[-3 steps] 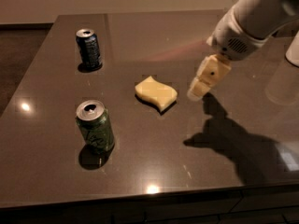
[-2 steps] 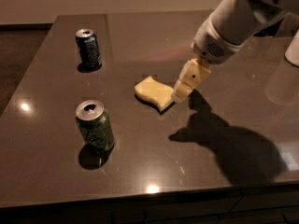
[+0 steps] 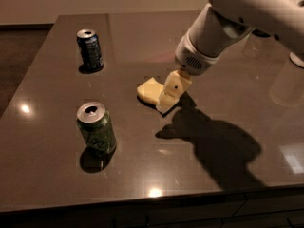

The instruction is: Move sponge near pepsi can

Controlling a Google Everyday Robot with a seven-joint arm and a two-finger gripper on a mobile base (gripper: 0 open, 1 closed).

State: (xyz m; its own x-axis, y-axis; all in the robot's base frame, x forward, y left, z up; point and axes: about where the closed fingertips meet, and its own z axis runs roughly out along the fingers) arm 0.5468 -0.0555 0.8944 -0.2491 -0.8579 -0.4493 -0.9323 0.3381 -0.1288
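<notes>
The pale yellow, wavy-edged foam sponge (image 3: 148,90) lies mid-worktop, with the robot's cream gripper (image 3: 171,95) down over its right end; it is not clamped yet. This looks like the grasping step. Next comes a secure hold, then carrying it to the dark blue pepsi can (image 3: 90,50) near the far-left corner

Bare tabletop (image 3: 128,61) between pincer (image 3: 166,102), pepsi can (image 3: 90,50)

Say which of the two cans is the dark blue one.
The pepsi can, at the back left; the green can stands nearer the camera. The gripper sits at the sponge.
</notes>
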